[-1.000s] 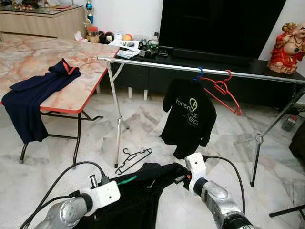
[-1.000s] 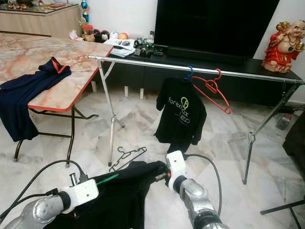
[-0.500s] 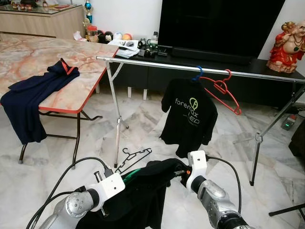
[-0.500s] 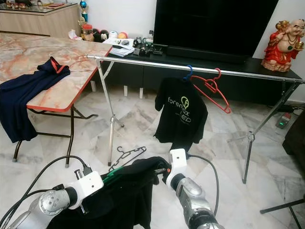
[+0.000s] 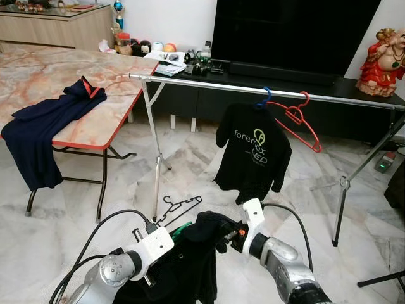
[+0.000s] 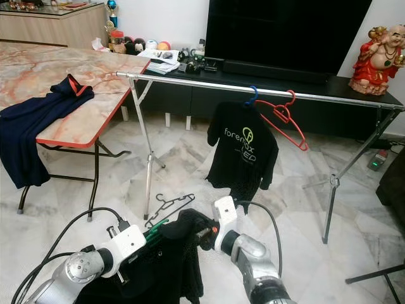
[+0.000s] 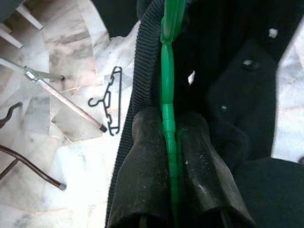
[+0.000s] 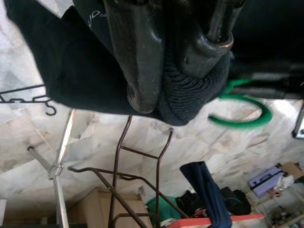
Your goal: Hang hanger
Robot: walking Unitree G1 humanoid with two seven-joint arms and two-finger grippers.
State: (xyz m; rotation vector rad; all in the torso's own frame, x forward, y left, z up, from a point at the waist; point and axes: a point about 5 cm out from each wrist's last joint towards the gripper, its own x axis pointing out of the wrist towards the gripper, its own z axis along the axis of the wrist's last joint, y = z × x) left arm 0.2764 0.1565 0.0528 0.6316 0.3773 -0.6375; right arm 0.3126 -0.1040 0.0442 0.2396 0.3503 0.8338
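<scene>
i am holding a green hanger (image 7: pixel 167 102) in my left tool (image 7: pixel 173 156), its two fingers (image 7: pixel 142 161) pinched tight on the thin bar. a black garment (image 5: pixel 190 266) is draped over that hanger, low in the centre of the head views, between my two arms. my right tool (image 8: pixel 178 71) is gripping the garment's ribbed collar (image 8: pixel 187 99), the knit bunched between its fingers, and the hanger's green hook (image 8: pixel 242 111) is curling out just beside that grip.

beyond my arms, a metal rail (image 5: pixel 266 94) is running across the middle of the frame on folding legs. a black shirt (image 5: pixel 253 155) with a printed logo is hanging from it on a blue hanger (image 5: pixel 262 98), and a red hanger (image 5: pixel 300 123) is hanging bare just to the right of it, tilted. a black hanger (image 5: pixel 177 212) is lying on the marble floor (image 5: pixel 190 158) near the foot of the rail's left leg.

at the left of the frame a marble-topped desk (image 5: pixel 101 114) is carrying a navy garment (image 5: pixel 47 123) that is spilling over its front edge. behind the rail, a dark tv (image 5: pixel 291 31) is standing on a low cabinet (image 5: pixel 209 104), with a red figurine (image 5: pixel 383 54) at the upper right.
</scene>
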